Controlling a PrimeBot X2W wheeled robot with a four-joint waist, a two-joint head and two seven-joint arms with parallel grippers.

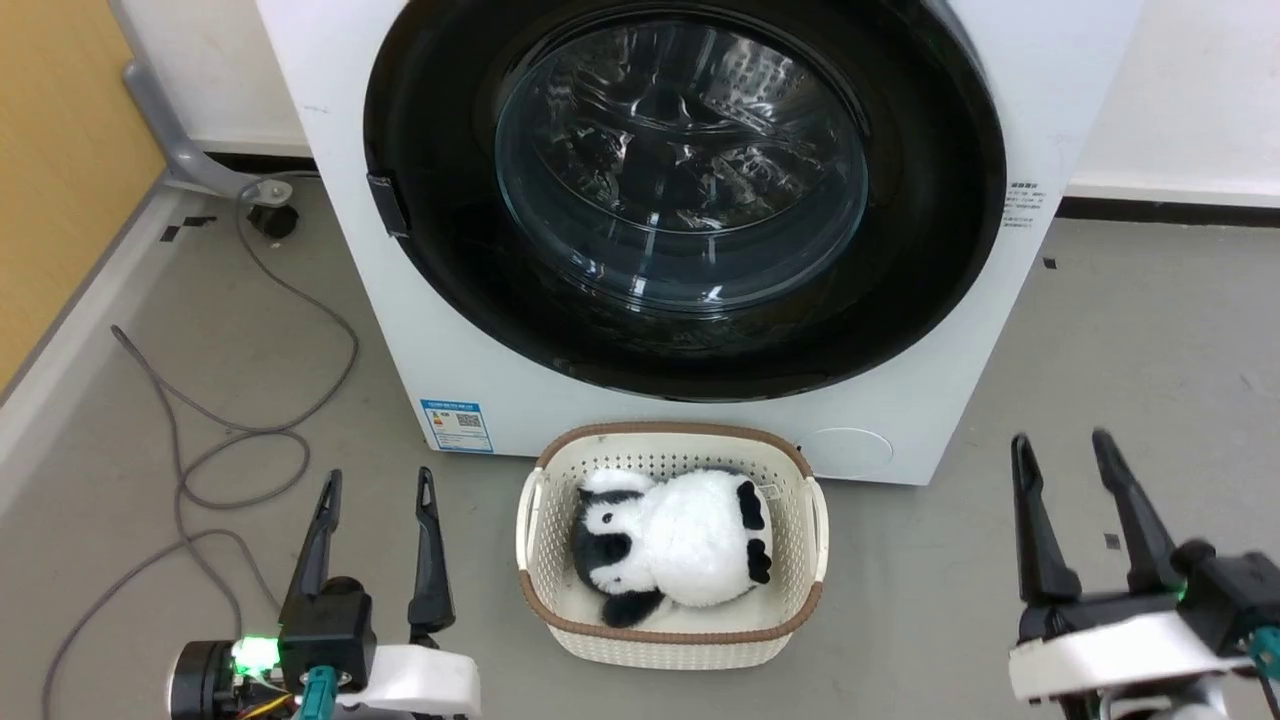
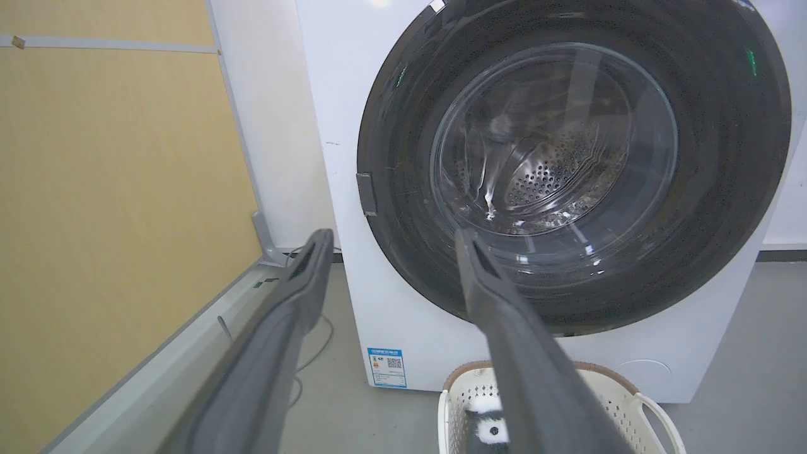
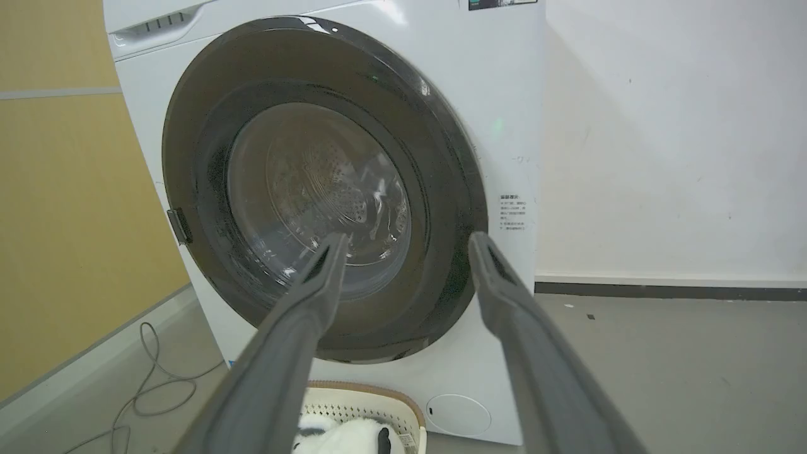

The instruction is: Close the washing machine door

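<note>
The washing machine door (image 1: 690, 190), round, black-rimmed with a clear glass bowl window, lies flat against the front of the white machine (image 1: 440, 330); its small latch tab sits on the left rim. The door (image 2: 567, 164) and the door (image 3: 321, 195) look shut in both wrist views. My left gripper (image 1: 378, 490) stands open at the lower left over the floor, well short of the machine. My right gripper (image 1: 1062, 445) stands open at the lower right, also apart from the machine. Nothing is between either pair of fingers.
A cream basket (image 1: 530, 530) with a brown rim stands on the floor before the machine, holding a black-and-white plush toy (image 1: 680, 540). A grey cable (image 1: 250, 430) loops over the floor at left, near a yellow wall panel (image 1: 60, 150). Grey floor lies at right.
</note>
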